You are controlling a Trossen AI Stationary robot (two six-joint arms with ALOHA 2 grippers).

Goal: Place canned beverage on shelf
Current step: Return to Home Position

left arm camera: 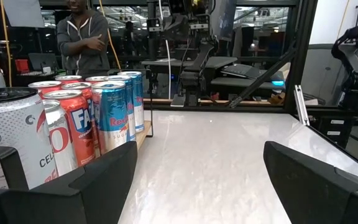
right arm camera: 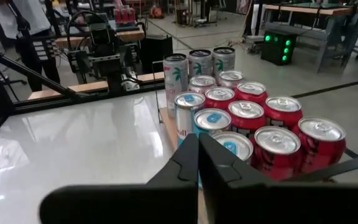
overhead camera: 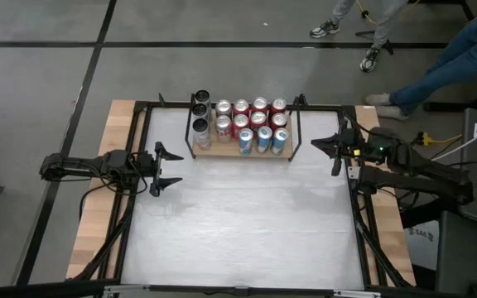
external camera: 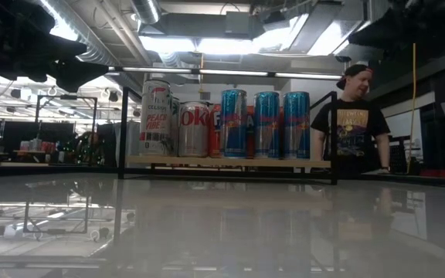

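The shelf point(overhead camera: 222, 154) is a small light-wood board with black upright rods, standing at the table's far middle; it also shows in the low view point(external camera: 230, 162). Several cans point(overhead camera: 251, 124) stand upright on it: red, blue-silver, white and dark ones point(right arm camera: 247, 115) point(left arm camera: 110, 115). Every can in view stands on the shelf. My left gripper point(overhead camera: 171, 169) point(left arm camera: 197, 168) is open and empty over the table's left side, pointing right. My right gripper point(overhead camera: 315, 146) point(right arm camera: 197, 146) is shut and empty just right of the shelf, pointing left.
A black metal frame point(overhead camera: 131, 207) borders the white tabletop, with wooden edge planks point(overhead camera: 98, 207) outside it. A person in a black T-shirt point(external camera: 352, 116) stands beyond the table; another person point(left arm camera: 82, 37) shows in the left wrist view, and legs point(overhead camera: 437, 70) at the far right.
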